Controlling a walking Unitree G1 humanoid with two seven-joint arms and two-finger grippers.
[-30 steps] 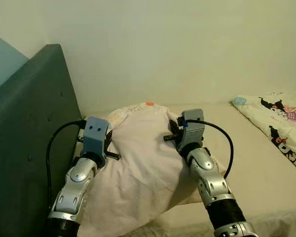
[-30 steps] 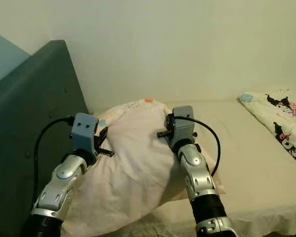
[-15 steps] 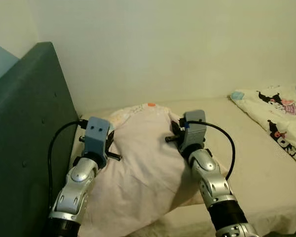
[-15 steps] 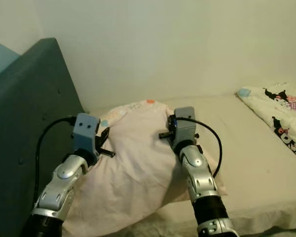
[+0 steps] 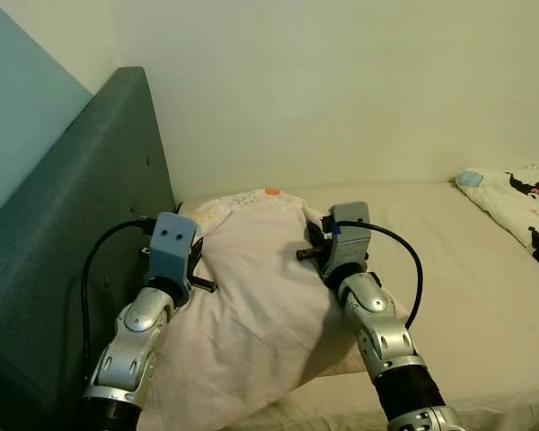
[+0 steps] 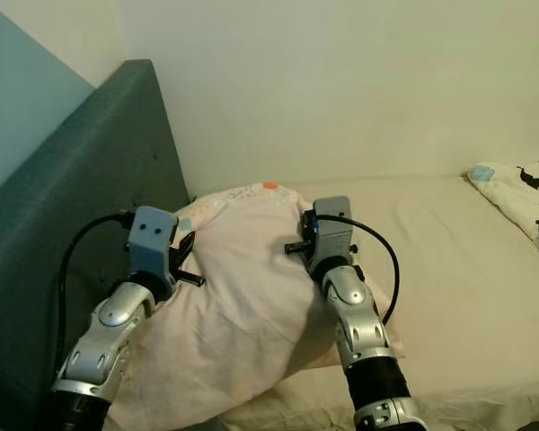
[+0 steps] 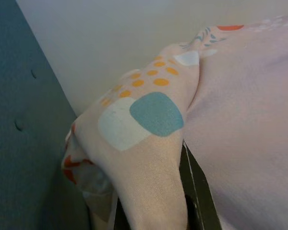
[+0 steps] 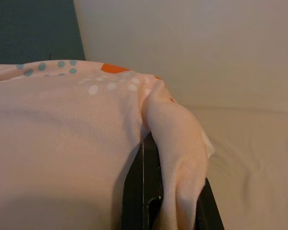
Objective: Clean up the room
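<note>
The bed (image 5: pixel 485 296) ran along the wall, with a grey-green headboard (image 5: pixel 81 224) on the robot's left. A pink pillow (image 5: pixel 251 305) lay at the head end, its far end near the wall corner and its long axis running away from the robot, just beside the headboard. The left end effector (image 5: pixel 190 256) was closed on the pillow's left edge, the right end effector (image 5: pixel 316 241) closed on its right edge, fabric bunched over the fingers (image 8: pixel 144 187); both were equally placed. Compared with a second earlier, the camera and both end effectors had swung left; the grips looked unchanged.
</note>
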